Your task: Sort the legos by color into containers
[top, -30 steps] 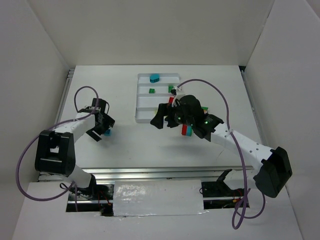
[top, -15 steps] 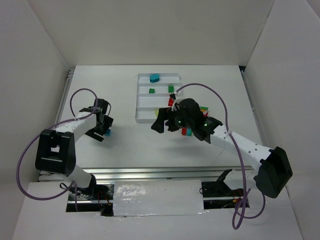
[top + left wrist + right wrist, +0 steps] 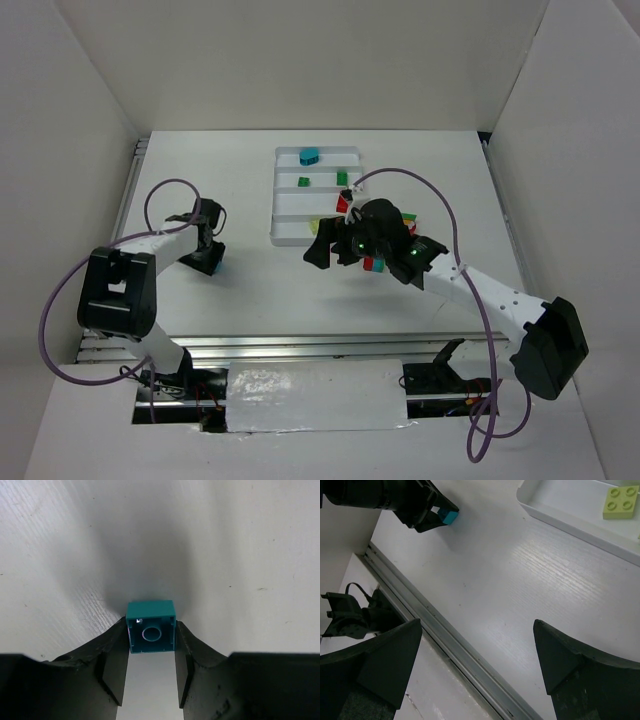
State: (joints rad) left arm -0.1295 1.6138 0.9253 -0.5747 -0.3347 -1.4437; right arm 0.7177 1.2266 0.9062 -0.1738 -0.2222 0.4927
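Teal lego, clamped between left gripper fingertips

Bright, even light; soft dark shadow beyond teal brick (left wrist view); sheen on table.

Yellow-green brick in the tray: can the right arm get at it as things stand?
Probably yes: the right claw is open and empty, and the yellow-green brick lies uncovered in the tray, nothing between.

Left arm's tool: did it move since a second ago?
Yes. The left tool closed inward onto the teal brick, which stayed put on the table, and now pinches it.
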